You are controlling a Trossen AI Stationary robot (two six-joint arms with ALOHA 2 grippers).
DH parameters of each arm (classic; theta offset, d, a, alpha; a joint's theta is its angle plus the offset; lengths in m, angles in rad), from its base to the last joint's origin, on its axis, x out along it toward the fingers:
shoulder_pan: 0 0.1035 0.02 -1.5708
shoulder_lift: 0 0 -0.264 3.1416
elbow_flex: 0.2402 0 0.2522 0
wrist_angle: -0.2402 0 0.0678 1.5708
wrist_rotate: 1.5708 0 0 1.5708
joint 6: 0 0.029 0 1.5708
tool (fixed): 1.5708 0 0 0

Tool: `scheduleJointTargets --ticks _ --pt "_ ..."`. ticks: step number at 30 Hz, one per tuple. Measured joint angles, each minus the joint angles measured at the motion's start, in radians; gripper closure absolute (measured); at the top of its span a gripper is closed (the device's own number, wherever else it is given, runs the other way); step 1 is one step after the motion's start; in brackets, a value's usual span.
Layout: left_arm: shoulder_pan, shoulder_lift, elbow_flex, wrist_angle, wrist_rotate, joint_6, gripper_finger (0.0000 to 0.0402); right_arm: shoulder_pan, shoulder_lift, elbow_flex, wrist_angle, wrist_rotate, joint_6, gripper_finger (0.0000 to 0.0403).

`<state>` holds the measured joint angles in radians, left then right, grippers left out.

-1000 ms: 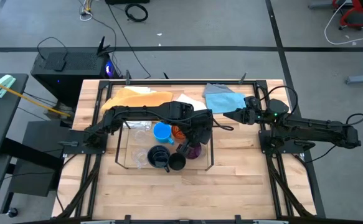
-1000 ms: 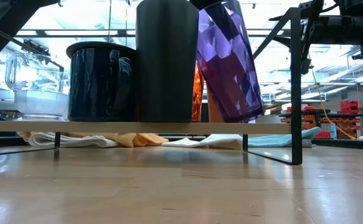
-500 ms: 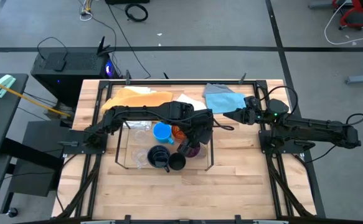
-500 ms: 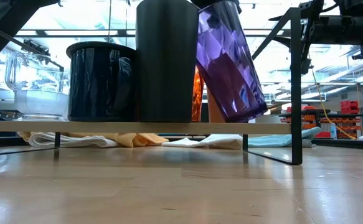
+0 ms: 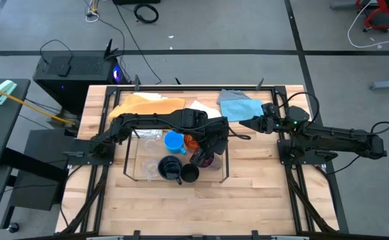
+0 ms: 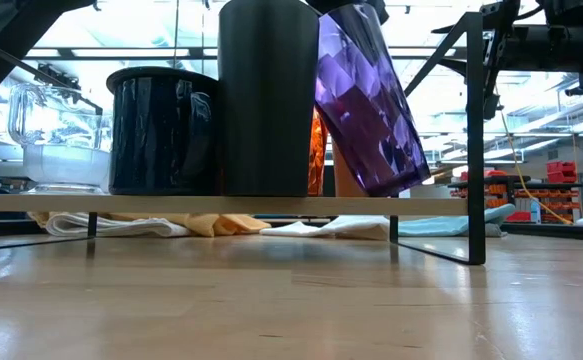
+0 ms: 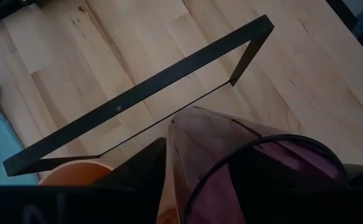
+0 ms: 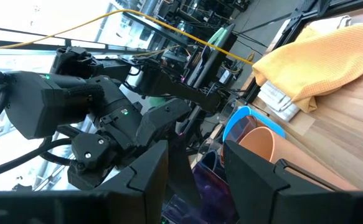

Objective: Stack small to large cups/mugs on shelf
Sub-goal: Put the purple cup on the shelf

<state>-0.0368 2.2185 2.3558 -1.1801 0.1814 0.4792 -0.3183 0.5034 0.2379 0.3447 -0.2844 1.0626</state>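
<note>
Purple tumbler (image 6: 369, 100) leans on the shelf (image 6: 476, 150); I can't tell whether my left end effector (image 5: 211, 150) grips it.

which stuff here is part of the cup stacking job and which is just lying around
Job:
- shelf
- purple tumbler, tilted, at the left gripper
- black cup
- orange cup
- navy mug
- light-blue mug
- clear cups

Lying about:
- yellow cloth
- blue cloth
- white cloth

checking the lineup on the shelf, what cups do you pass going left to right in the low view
clear cup → navy mug → black cup → orange cup → purple tumbler, which is tilted
</note>
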Motion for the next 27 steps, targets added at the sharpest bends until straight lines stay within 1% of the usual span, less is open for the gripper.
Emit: scheduleJointTargets --ticks 9,14,19,27 --pt "0.000 0.000 0.000 0.001 -0.003 -0.004 0.0186 0.000 0.000 0.000 0.000 0.000 -0.003 0.0243" --pt "0.000 0.000 0.000 0.003 -0.010 -0.004 0.0171 0.000 0.000 0.000 0.000 0.000 -0.008 0.0243" --pt "0.000 0.000 0.000 0.014 -0.012 -0.004 0.0164 0.000 0.000 0.000 0.000 0.000 -0.011 0.0243" --pt "0.000 0.000 0.000 0.018 -0.012 0.002 0.0164 0.000 0.000 0.000 0.000 0.001 -0.011 0.0243"
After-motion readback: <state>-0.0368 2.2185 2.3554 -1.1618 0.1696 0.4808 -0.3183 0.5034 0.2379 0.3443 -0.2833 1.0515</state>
